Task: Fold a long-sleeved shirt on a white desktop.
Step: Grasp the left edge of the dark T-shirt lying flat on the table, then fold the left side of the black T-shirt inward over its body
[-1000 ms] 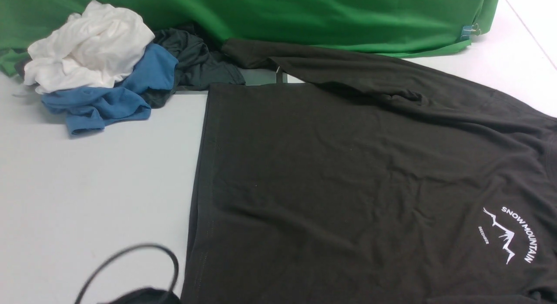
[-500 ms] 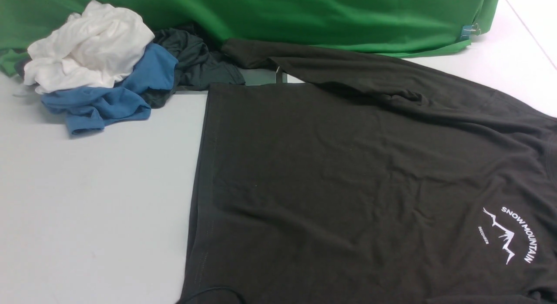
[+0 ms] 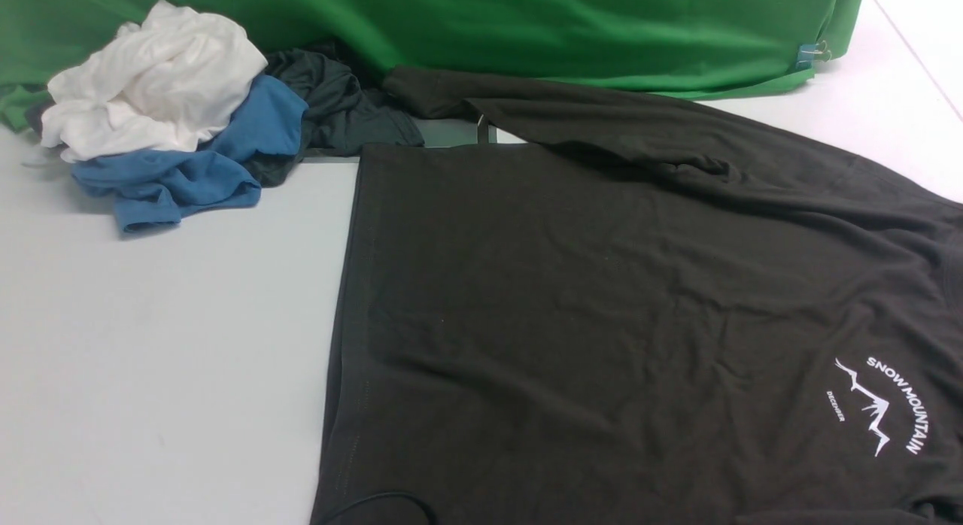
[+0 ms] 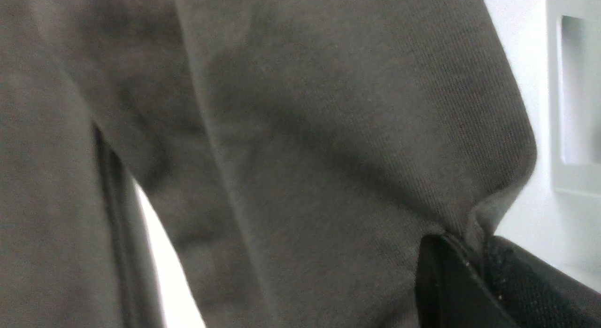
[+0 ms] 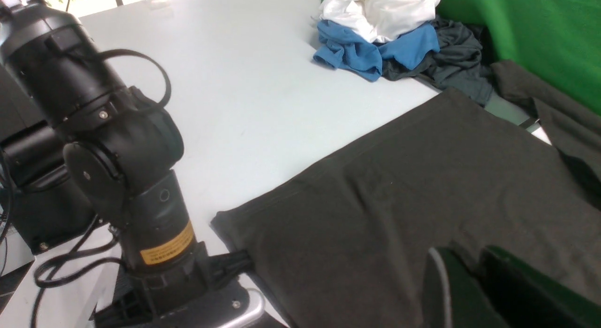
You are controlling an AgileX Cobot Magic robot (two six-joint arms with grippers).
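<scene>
Shirt (image 3: 602, 307) lies spread flat on table (image 3: 150, 322), logo up, far sleeve reaching twd green backdrop (image 3: 527, 28). L jaws are clamped on a fold of its cloth near an edge. R jaws are up clear of its cloth, nothing btw them. Likely risks: thin edge pinch slips on lift; uneven pull by the 2 arms skews the fold; far sleeve drags the dark grey garment (image 3: 338, 104) just beside it. No containers in view, only a loose clothes pile (image 3: 165, 111).
</scene>
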